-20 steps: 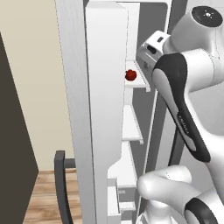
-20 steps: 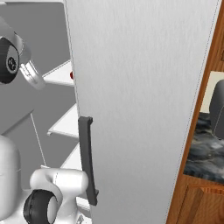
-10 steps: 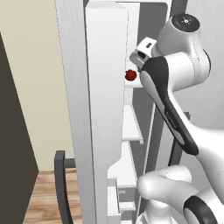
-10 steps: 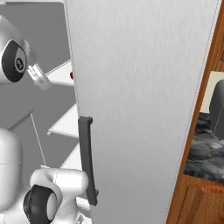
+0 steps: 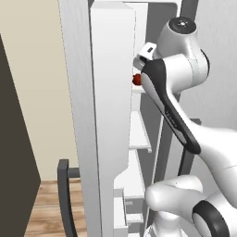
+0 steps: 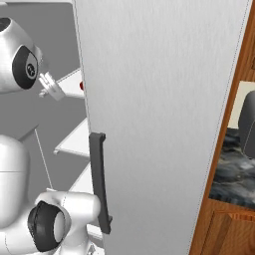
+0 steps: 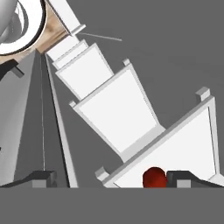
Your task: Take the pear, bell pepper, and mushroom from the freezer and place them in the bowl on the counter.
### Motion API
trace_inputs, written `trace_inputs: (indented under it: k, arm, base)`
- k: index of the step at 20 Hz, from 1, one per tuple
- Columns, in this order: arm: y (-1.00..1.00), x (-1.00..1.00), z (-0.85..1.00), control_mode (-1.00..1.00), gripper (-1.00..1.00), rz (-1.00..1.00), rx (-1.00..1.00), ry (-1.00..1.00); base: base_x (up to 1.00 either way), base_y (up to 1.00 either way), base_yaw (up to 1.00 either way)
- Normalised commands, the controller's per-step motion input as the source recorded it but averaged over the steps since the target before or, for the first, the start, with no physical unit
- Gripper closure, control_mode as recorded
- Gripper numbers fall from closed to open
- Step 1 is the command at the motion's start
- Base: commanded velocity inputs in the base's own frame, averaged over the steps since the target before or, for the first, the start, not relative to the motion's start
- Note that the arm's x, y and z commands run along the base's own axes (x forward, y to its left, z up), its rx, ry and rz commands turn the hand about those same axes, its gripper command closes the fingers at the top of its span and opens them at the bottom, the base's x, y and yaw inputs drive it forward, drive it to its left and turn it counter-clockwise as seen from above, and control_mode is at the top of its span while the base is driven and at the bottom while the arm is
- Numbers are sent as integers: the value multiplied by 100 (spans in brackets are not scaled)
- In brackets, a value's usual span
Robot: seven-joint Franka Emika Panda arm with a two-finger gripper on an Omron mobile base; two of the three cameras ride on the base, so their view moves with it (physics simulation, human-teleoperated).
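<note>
The freezer (image 5: 139, 132) stands open with white shelves (image 7: 113, 109) stacked inside. A small glossy red bell pepper (image 5: 137, 79) sits on an upper shelf, and a sliver of it (image 6: 82, 87) peeks past the door edge. My gripper (image 7: 111, 177) is open and reaches in over that shelf. The bell pepper (image 7: 154, 177) lies on the shelf beyond the fingers, with nothing gripped. The pear, the mushroom and the bowl are out of view. A strip of the dark marbled counter (image 6: 234, 172) shows at the far right.
The wide grey fridge door (image 6: 159, 99) with its dark handle (image 6: 99, 184) stands close on the right of the arm. The open freezer door (image 5: 76, 115) with a dark handle (image 5: 65, 194) flanks the left. A dark appliance (image 6: 247, 124) sits on the counter.
My arm has swung left and deeper into the freezer, bringing the hand beside the bell pepper's shelf. The pepper has not moved and the jaws stay wide.
</note>
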Motion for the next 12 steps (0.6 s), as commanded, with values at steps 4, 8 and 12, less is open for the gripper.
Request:
trace_inputs:
  k: [4,8,12]
  arm:
    - [11,28,-5,-100,-100,0,-7,5]
    - [0,34,-13,-100,-100,0,-5,4]
    - [0,39,-13,-100,-100,0,-3,2]
  base:
    - [0,0,0]
    - [0,0,0]
    - [0,0,0]
